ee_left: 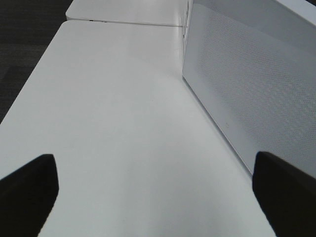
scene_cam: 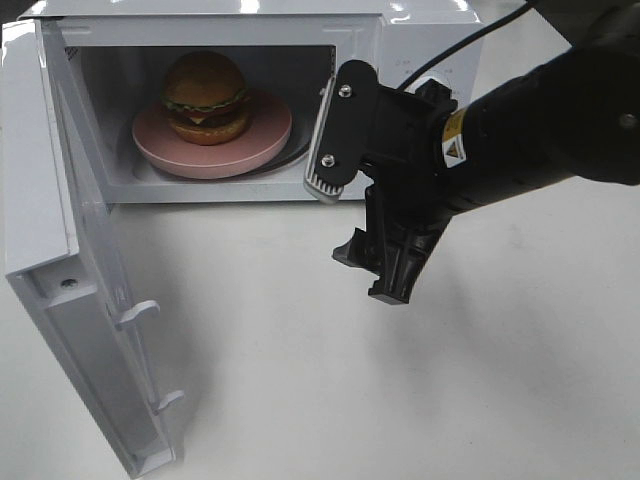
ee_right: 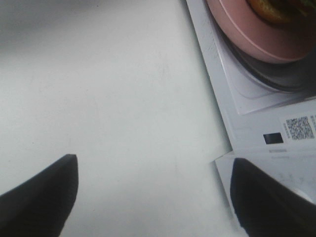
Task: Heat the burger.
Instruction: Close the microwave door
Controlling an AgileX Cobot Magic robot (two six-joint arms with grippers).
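The burger [scene_cam: 206, 95] sits upright on a round pink plate [scene_cam: 160, 145] inside the white microwave [scene_cam: 420, 40], whose door [scene_cam: 60, 230] stands wide open to the left. My right gripper [scene_cam: 372, 275] hangs open and empty over the table just in front of the microwave's right half, outside the cavity. In the right wrist view its fingers [ee_right: 39, 197] are spread wide, with the plate [ee_right: 247, 34] and an edge of the burger [ee_right: 276, 7] ahead. My left gripper [ee_left: 155, 197] is open and empty over bare table, and is out of the exterior view.
The open door juts toward the table's front left. In the left wrist view a white perforated face of the microwave [ee_left: 256, 89] stands close on one side. A black cable [scene_cam: 470, 40] runs over the microwave's top right. The white tabletop [scene_cam: 300, 400] lies in front.
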